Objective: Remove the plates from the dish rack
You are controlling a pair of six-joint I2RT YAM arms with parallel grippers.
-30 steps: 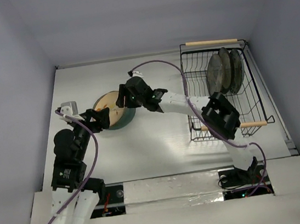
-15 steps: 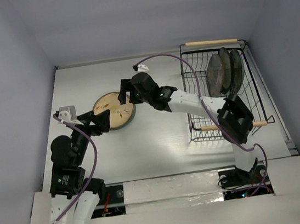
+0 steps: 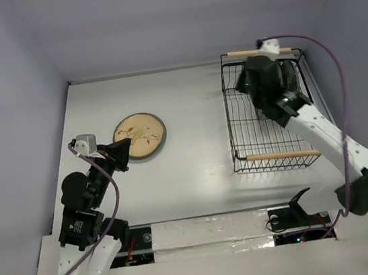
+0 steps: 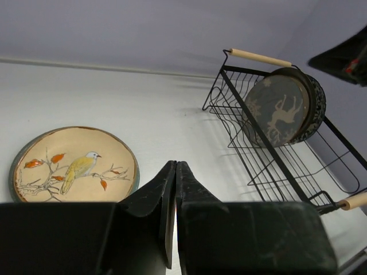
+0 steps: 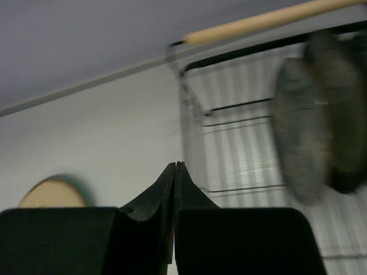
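Black wire rack (image 3: pixel 229 125) sits on the right side of the tabletop (image 3: pixel 199 149). Its long axis runs near to far, with a wooden rod on each short end: far handle (image 3: pixel 244 53) close to the back wall (image 3: pixel 169 24), near handle (image 3: pixel 283 155) toward the arm bases. The rack's right side lies close to the tabletop's right edge.

Racked plates (image 4: pixel 277 112): at least two, exact count unclear. They stand on edge in the rack's far half, leaning slightly, faces turned to the left. The front one is grey with a pale animal figure. From above, the right arm (image 3: pixel 303 118) covers most of them.

Tan plate (image 3: pixel 140 136) lies flat, face up, on the left half, with a bird-on-branch motif. A wide bare strip of tabletop separates it from the rack, and there is bare surface on its far side too.

Left pincer (image 4: pixel 174 165): fingers pressed together, holding nothing, just near of the tan plate, apart from it.

Right pincer (image 5: pixel 175 167): fingers together, holding nothing, over the rack's far end. That wrist view is blurred.
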